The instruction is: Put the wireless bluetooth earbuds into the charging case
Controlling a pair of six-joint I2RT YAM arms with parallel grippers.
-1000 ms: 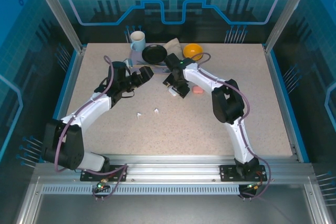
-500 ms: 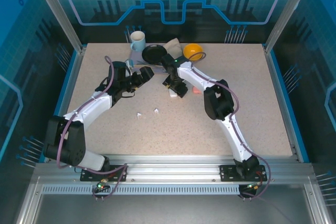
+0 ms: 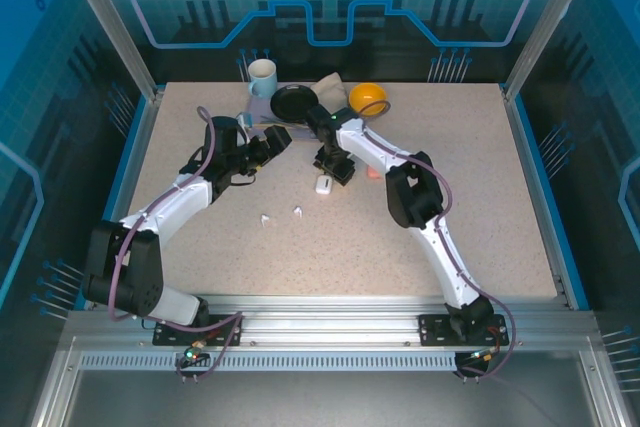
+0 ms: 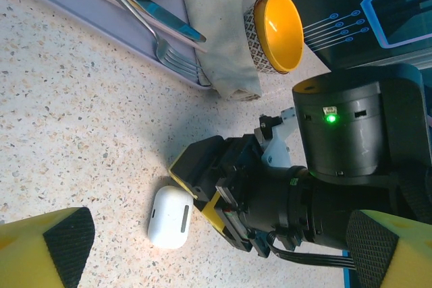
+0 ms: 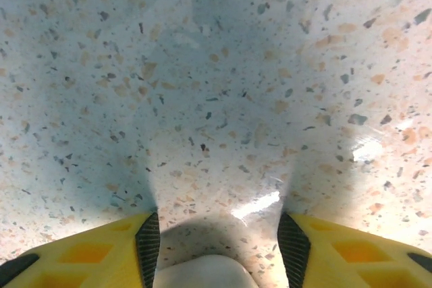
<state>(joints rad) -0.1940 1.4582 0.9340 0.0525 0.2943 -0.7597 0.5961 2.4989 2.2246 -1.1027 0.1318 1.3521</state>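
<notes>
The table top (image 3: 480, 197) is seen as speckled and stone-like, matt with faint glints. Smooth glossy plastic is shown on the white charging case (image 4: 169, 216). Bright metal is caught on the fork (image 4: 179, 65), shiny glaze inside the yellow bowl (image 4: 280, 21), soft woven cloth on the napkin (image 4: 219, 25). The right gripper (image 5: 214, 231) is fitted with matt yellow plastic fingers (image 5: 81, 255), faced with black rubbery pads (image 5: 148, 247).

bright, even overhead light; soft shadows and small glare spots on the table (image 5: 202, 65).

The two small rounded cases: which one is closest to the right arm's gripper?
The white case, right beside the right gripper; the pink case lies farther to the right and is partly hidden.
</notes>
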